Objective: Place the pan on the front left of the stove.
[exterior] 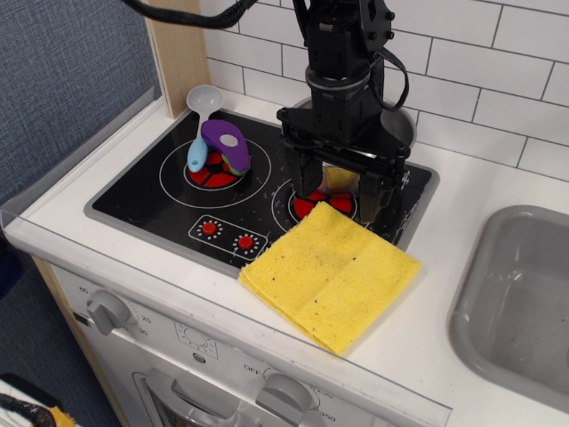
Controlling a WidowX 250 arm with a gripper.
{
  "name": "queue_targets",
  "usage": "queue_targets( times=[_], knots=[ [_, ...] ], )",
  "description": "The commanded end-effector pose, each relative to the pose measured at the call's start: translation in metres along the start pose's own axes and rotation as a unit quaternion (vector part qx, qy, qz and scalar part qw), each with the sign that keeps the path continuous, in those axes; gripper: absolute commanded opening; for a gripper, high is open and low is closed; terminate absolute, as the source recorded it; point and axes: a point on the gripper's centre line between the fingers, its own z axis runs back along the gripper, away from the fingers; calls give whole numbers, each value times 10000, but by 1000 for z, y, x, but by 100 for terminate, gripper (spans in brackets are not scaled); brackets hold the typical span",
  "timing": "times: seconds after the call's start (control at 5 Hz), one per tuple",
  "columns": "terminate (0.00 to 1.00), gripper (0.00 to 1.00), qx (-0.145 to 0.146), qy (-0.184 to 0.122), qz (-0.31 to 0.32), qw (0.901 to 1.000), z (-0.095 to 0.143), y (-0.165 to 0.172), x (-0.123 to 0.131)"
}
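The stove (169,200) is a flat, glossy black cooktop with a grey rim, lying in the left and middle part of the frame on a white counter (462,205). It has two red burners inside thin white rings, and two small red knobs (228,234) near its lower edge.

On the left burner (213,169) rests a purple, smooth plastic object (225,142) with a rounded shape and a yellow-green underside. Beside it, touching it, lies a spoon (201,116) with a grey round bowl and a light blue handle.

The black gripper (342,197) hangs over the right burner (322,205), in the middle of the frame. Its two dark fingers (371,200) point downward with a clear gap between them, so it is released and grasps nothing. Through the gap a yellowish shiny reflection shows.

The pan (400,124) is behind the gripper, at the upper right corner of the stove. Only a part of its shiny steel round rim shows, because the arm covers most of it.

A yellow cloth (331,274), square and soft with small dark specks, lies folded below the gripper. One corner of it overlaps the stove's lower right edge and the rest lies on the counter. At the right edge of the frame there is a grey sink basin (524,302) with rounded corners. Behind all of it stands a wall of white tiles (498,62).
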Motion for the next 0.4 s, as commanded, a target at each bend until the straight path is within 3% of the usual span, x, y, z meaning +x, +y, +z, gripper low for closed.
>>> queue_targets(
  times=[0.0,0.2],
  knots=[
    [0,100,0,0,0,10000,0,0,0],
    [0,100,39,-54,362,9993,4,29,14]
  ],
)
